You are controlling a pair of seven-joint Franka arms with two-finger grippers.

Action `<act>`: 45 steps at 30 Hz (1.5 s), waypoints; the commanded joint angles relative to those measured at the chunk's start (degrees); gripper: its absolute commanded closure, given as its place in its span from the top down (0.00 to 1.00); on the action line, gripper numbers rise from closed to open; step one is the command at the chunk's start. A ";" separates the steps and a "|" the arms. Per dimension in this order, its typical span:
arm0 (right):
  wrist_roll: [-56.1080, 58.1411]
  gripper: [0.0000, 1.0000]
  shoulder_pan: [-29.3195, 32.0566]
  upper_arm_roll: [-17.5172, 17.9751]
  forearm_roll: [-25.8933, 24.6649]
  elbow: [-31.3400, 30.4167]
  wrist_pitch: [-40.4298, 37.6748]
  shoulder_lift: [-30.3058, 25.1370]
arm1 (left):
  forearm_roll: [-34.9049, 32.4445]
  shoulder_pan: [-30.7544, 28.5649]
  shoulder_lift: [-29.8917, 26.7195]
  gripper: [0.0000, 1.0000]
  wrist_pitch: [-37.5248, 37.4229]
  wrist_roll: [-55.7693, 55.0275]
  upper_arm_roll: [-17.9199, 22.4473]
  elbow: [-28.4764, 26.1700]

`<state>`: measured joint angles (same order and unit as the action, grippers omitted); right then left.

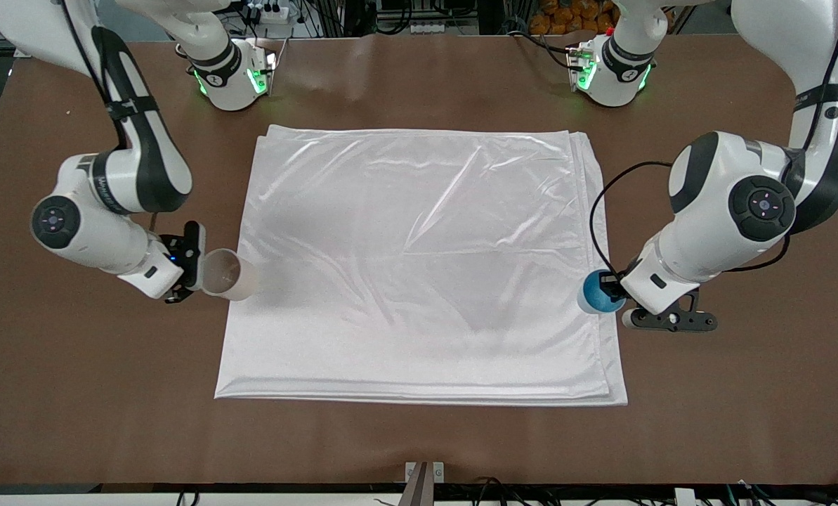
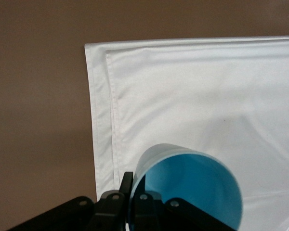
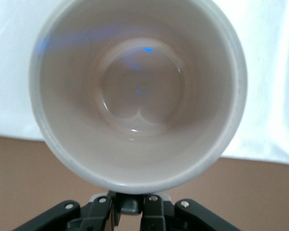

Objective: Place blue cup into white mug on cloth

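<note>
The white cloth (image 1: 419,267) lies flat in the middle of the table. My left gripper (image 1: 610,289) is shut on the rim of the blue cup (image 1: 596,292) and holds it upright over the cloth's edge at the left arm's end. In the left wrist view the blue cup (image 2: 188,190) shows its bright blue inside, with one finger inside the rim and one outside, above the cloth (image 2: 207,96). My right gripper (image 1: 195,266) is shut on the white mug (image 1: 226,275), upright over the cloth's edge at the right arm's end. The right wrist view looks into the mug (image 3: 137,91); its dark handle (image 3: 134,204) sits between the fingers.
The brown table (image 1: 74,393) surrounds the cloth on all sides. The two arm bases (image 1: 232,77) (image 1: 612,70) stand farthest from the front camera. A small metal bracket (image 1: 424,478) sits at the table edge nearest the front camera.
</note>
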<state>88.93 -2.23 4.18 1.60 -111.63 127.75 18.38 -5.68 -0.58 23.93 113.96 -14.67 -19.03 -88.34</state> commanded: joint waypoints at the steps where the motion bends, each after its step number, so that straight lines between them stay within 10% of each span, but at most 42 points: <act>1: -5.95 0.00 -5.49 -0.40 0.78 -2.10 3.20 -0.37 | -1.79 -0.21 0.06 0.00 -0.76 -1.68 0.22 0.63; 16: -29.06 0.00 -22.02 -0.75 -1.06 -0.70 11.38 6.48 | -1.88 -0.04 0.06 0.00 -0.67 -1.85 0.31 0.63; 45: -47.44 0.18 -32.75 -0.75 -10.12 3.08 15.51 13.61 | -1.70 0.14 -0.29 0.00 -0.67 -2.65 0.22 0.71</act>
<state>42.90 -34.51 3.91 -6.20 -109.93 143.11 30.94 -5.69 -0.72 24.05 113.97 -15.63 -18.66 -88.31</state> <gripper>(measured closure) 0.806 0.956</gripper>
